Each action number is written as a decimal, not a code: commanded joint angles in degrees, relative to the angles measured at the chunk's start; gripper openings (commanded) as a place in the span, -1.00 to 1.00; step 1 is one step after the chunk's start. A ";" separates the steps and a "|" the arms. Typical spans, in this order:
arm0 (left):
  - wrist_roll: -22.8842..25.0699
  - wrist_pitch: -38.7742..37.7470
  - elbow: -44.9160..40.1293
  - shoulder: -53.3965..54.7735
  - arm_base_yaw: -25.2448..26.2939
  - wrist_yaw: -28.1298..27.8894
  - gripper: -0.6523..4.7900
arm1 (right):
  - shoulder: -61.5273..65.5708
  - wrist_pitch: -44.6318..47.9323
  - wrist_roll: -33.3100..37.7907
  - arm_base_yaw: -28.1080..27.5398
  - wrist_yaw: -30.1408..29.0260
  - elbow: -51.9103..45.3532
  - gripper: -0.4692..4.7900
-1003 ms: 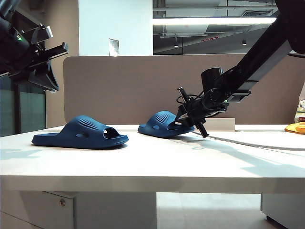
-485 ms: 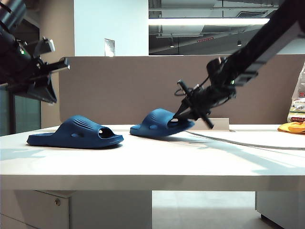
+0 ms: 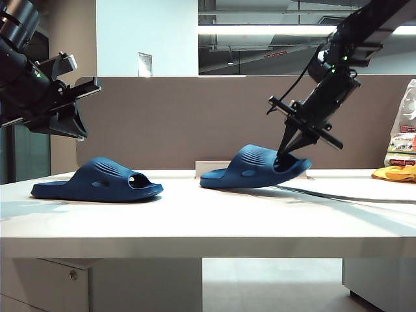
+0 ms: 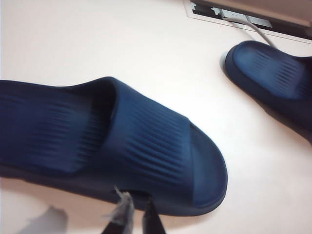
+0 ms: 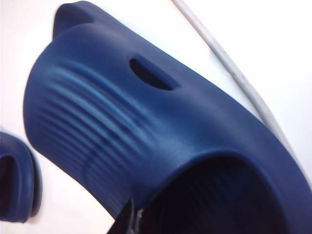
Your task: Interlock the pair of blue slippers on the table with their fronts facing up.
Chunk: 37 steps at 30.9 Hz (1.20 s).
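One blue slipper (image 3: pixel 97 181) lies flat on the table (image 3: pixel 208 221) at the left. My left gripper (image 3: pixel 78 107) hangs above it, apart from it. In the left wrist view its fingertips (image 4: pixel 122 214) stand almost together over that slipper (image 4: pixel 122 151) with nothing between them. The second slipper (image 3: pixel 250 169) is near the middle, heel on the table and front end raised. My right gripper (image 3: pixel 284 155) points down into its opening, shut on the edge of the ribbed strap (image 5: pixel 146 122). The right gripper's tips (image 5: pixel 131 217) pinch that edge.
A white cable (image 3: pixel 351 195) runs across the table on the right, close to the held slipper. A yellow object (image 3: pixel 396 173) and a printed bag (image 3: pixel 402 140) sit at the far right. A grey-brown divider (image 3: pixel 195 117) backs the table, with a white box (image 3: pixel 208 166) at its foot.
My right gripper has risen and swung from level to pointing down, tipping the slipper's front end up and carrying it to the right. The left gripper has sunk slightly.
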 commanded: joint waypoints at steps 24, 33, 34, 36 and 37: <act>-0.37 2.08 0.17 -0.07 0.00 3.04 -0.63 | -10.51 -7.85 -8.74 0.92 3.72 -10.86 -0.82; -1.03 1.57 0.17 -0.07 0.00 4.00 -0.63 | -10.43 -4.09 -8.57 0.37 8.48 -15.65 -0.06; -2.12 1.60 0.17 -0.07 0.00 4.11 -0.63 | -10.43 -4.22 -8.57 0.20 8.76 -15.65 0.16; -5.18 1.75 0.17 -0.07 -0.07 4.09 -0.63 | -10.45 -4.83 -8.52 -0.44 8.61 -15.65 0.27; -7.23 2.10 0.17 -0.07 -0.09 4.09 -0.63 | -10.53 -4.92 -8.22 -0.85 8.59 -15.63 0.27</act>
